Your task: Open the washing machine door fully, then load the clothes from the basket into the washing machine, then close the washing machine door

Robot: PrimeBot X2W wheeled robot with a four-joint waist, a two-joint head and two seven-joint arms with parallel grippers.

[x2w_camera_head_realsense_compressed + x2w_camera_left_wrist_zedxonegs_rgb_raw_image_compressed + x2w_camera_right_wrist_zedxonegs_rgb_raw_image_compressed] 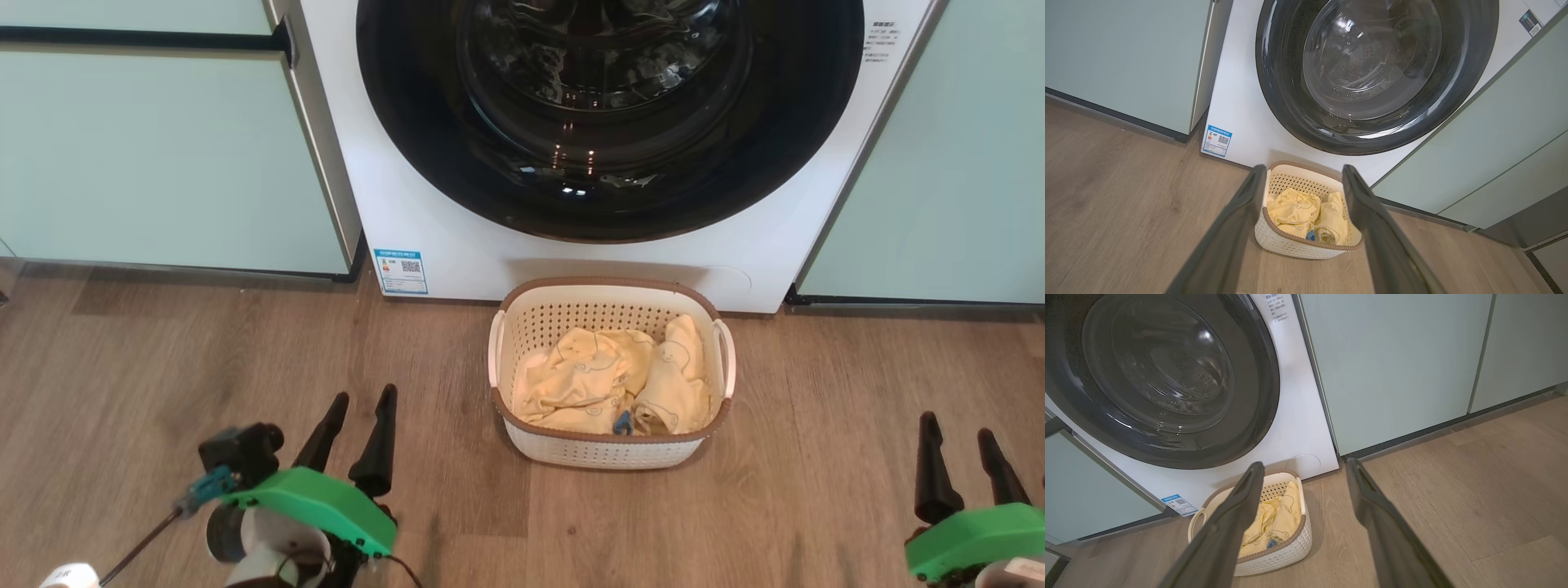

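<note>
The white washing machine [457, 237] stands straight ahead between mint-green cabinets. Its round black-rimmed washing machine door [608, 106] is shut, the glass bowl [1372, 57] bulging in its centre. On the floor before it sits the cream basket [611, 451] with a brown rim, holding pale yellow clothes [600, 380] with bear faces and a small blue tag. My left gripper [362, 403] hangs open at the lower left, well short of the basket. My right gripper [957, 424] is open at the lower right. Both are empty. The basket [1290, 245] and the clothes [1274, 522] also appear between the fingers in each wrist view.
Mint-green cabinet panels [163, 155] flank the machine on both sides [963, 180]. A blue sticker [401, 271] is at the machine's lower left and a round service flap [1303, 464] at its lower right. Wood-look floor [816, 457] spreads around the basket.
</note>
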